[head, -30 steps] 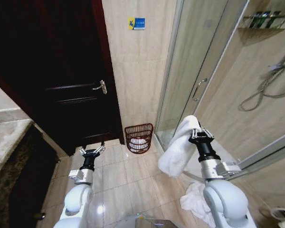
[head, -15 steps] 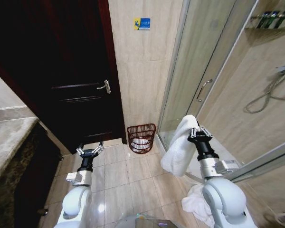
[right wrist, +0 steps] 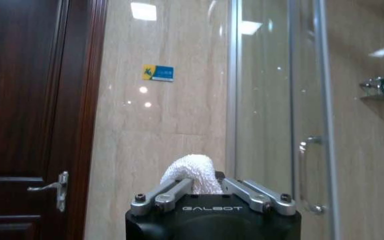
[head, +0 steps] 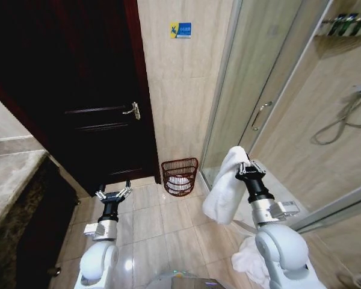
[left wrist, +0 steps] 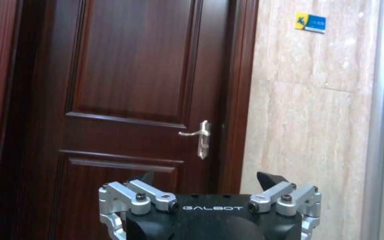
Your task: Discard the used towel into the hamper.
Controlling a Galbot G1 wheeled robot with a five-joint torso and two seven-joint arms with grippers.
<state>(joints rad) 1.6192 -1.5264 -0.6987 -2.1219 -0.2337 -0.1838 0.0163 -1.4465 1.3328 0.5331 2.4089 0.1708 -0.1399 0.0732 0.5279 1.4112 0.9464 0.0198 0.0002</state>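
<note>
My right gripper [head: 248, 166] is shut on a white towel [head: 224, 186], which drapes down over its left side above the floor. In the right wrist view the towel [right wrist: 190, 172] bulges up between the closed fingers of that gripper [right wrist: 209, 186]. The hamper [head: 180, 176], a small round reddish-brown openwork basket with something white inside, stands on the floor against the tiled wall, ahead and left of the towel. Low on the left, my left gripper [head: 114, 193] is open and empty; in the left wrist view this gripper [left wrist: 209, 181] faces the door.
A dark wooden door [head: 90, 90] with a metal handle [head: 131, 110] is left of the hamper. A glass shower door [head: 253, 90] rises on the right. Another white cloth [head: 249, 256] lies on the floor by my right arm. A stone counter [head: 9, 174] is at far left.
The whole picture has shifted a little, so the camera moved. The towel stays held in my right gripper and the left gripper stays open.
</note>
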